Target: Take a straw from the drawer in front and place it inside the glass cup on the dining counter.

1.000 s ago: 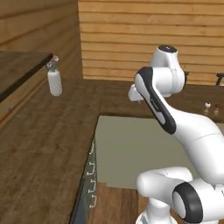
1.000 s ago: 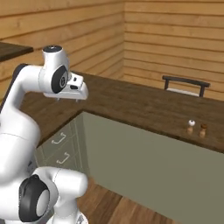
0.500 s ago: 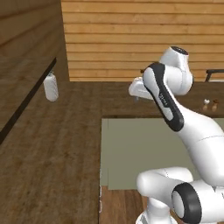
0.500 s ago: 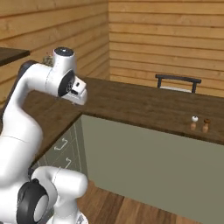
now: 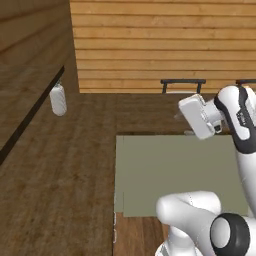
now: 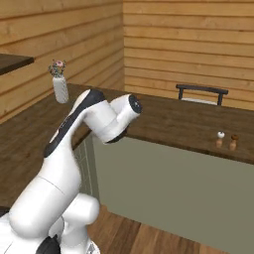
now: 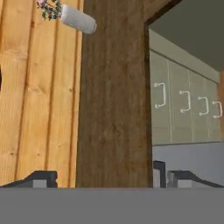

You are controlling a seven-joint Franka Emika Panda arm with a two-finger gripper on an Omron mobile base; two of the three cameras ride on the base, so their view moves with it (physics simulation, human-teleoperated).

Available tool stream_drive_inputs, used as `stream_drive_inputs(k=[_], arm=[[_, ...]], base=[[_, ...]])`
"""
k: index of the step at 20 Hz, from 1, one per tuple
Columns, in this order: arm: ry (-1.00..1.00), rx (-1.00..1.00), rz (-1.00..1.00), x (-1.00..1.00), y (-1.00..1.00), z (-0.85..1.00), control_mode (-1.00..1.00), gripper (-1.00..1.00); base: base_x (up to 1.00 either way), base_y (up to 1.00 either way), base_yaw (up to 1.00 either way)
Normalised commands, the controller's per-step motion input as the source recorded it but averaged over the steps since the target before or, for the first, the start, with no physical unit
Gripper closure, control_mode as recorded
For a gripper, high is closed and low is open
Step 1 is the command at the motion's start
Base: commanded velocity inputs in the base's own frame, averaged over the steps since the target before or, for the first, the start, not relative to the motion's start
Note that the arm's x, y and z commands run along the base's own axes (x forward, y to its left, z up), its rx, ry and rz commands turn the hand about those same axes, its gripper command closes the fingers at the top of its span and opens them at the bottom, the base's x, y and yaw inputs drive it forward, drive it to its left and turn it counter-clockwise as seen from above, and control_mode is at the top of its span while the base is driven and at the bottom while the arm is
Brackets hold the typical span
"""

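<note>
From the hand camera my jaws (image 7: 100, 175) are spread wide and carry nothing. I can't make out the straw or the glass cup anywhere. The dining table (image 6: 163, 119) runs dark brown ahead of the arm; a white vase (image 5: 58, 99) stands at its far left. Green cabinet fronts (image 7: 183, 109) with handles lie beside the jaws, so I judge the drawer is down there.
</note>
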Motion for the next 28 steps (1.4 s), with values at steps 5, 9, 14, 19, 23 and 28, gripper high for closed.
stream_drive_inputs(k=[5,9,14,19,23,28], arm=[[0.0,0.39,0.13,0.05,-0.04,-0.99,-1.0,-1.0],[0.0,0.26,0.21,0.41,0.09,-1.0,-1.0,-1.0],[0.0,0.14,0.21,0.59,0.33,-0.82,-1.0,-1.0],[0.0,0.02,0.21,0.66,0.43,-0.63,-1.0,-1.0],[0.0,0.0,0.19,0.36,0.57,-0.54,-1.0,-1.0],[0.0,0.0,0.03,0.37,0.48,-0.58,-1.0,-1.0]], base=[[0.0,0.0,0.0],[0.0,0.0,0.0],[0.0,0.0,0.0],[0.0,0.0,0.0],[0.0,0.0,0.0],[0.0,0.0,0.0]])
